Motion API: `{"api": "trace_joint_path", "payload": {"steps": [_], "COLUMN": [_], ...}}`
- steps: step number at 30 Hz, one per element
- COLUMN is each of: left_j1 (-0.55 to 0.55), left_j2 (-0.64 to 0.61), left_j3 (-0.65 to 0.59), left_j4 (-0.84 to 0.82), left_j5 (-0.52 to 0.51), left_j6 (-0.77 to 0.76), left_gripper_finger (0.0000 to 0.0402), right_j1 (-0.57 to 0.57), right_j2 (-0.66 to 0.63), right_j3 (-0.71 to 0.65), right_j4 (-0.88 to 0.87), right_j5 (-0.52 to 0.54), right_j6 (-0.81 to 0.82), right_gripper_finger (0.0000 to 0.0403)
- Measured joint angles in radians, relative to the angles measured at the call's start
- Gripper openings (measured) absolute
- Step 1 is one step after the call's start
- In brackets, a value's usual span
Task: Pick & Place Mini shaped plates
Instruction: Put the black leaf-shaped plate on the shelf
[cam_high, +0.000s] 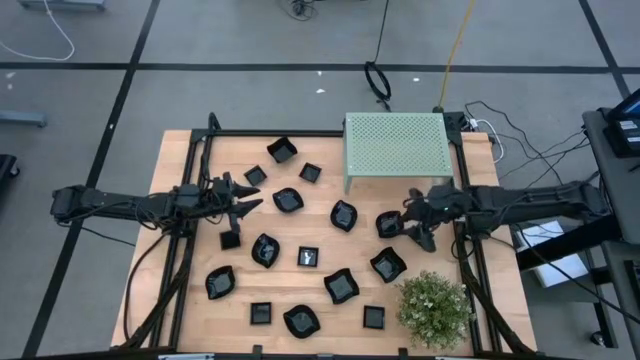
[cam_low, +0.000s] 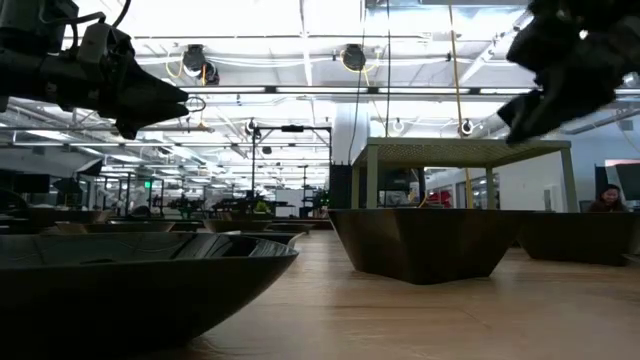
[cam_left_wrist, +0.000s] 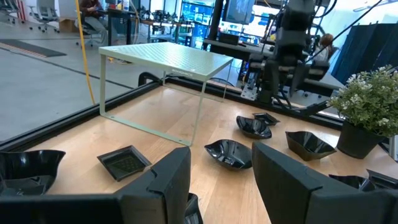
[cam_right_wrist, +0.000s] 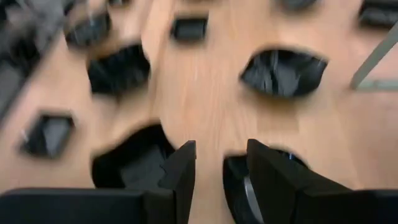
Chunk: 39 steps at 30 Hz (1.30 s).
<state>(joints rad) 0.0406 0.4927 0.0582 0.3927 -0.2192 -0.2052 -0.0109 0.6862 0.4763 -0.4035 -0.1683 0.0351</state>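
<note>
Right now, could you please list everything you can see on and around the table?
mini shaped plates: about seventeen, glossy black, square and wavy-rimmed, scattered over the table.
perforated stand: one, pale green, far side of the table, right of centre.
plant: one, green and bushy, near right corner.
table: one, light wood.
left pincer: dark, open, empty, above the plates on the left.
right pincer: dark, open, empty, over the plates in front of the stand.

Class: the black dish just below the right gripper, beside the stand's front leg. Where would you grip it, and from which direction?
Probably its raised rim, from straight above. The dish lies flat and open side up; one finger inside, one outside. The right gripper hangs open nearby.
</note>
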Motion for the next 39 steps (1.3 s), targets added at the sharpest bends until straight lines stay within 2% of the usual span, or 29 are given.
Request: {"api": "trace_joint_path", "payload": {"steps": [9,16,19,24,26,31,35,39], "left_j1": [0.000,0.000,0.000,0.000,0.000,0.000,0.000,0.000], "left_j2": [0.000,0.000,0.000,0.000,0.000,0.000,0.000,0.000], "left_j3": [0.000,0.000,0.000,0.000,0.000,0.000,0.000,0.000], "left_j4": [0.000,0.000,0.000,0.000,0.000,0.000,0.000,0.000], "left_j5": [0.000,0.000,0.000,0.000,0.000,0.000,0.000,0.000], "left_j6": [0.000,0.000,0.000,0.000,0.000,0.000,0.000,0.000], "left_gripper_finger": [0.0175,0.0175,0.0175,0.0175,0.0175,0.0175,0.0175,0.0175], "right_j1": [0.000,0.000,0.001,0.014,0.021,0.062,0.091,0.115], "right_j2": [0.222,0.363,0.408,0.467,0.489,0.537,0.552,0.539], "right_j3": [0.001,0.001,0.001,0.002,0.002,0.005,0.005,0.004], "right_j4": [-0.035,-0.027,0.005,0.071,0.076,0.074,0.077,0.089], "right_j5": [-0.012,0.041,0.059,0.171,0.168,0.177,0.197,0.264], "right_j6": [-0.332,-0.528,-0.568,-0.578,-0.576,-0.574,-0.572,-0.572], "right_gripper_finger": [0.0133,0.0133,0.0133,0.0132,0.0129,0.0098,0.0052,0.0008]}}
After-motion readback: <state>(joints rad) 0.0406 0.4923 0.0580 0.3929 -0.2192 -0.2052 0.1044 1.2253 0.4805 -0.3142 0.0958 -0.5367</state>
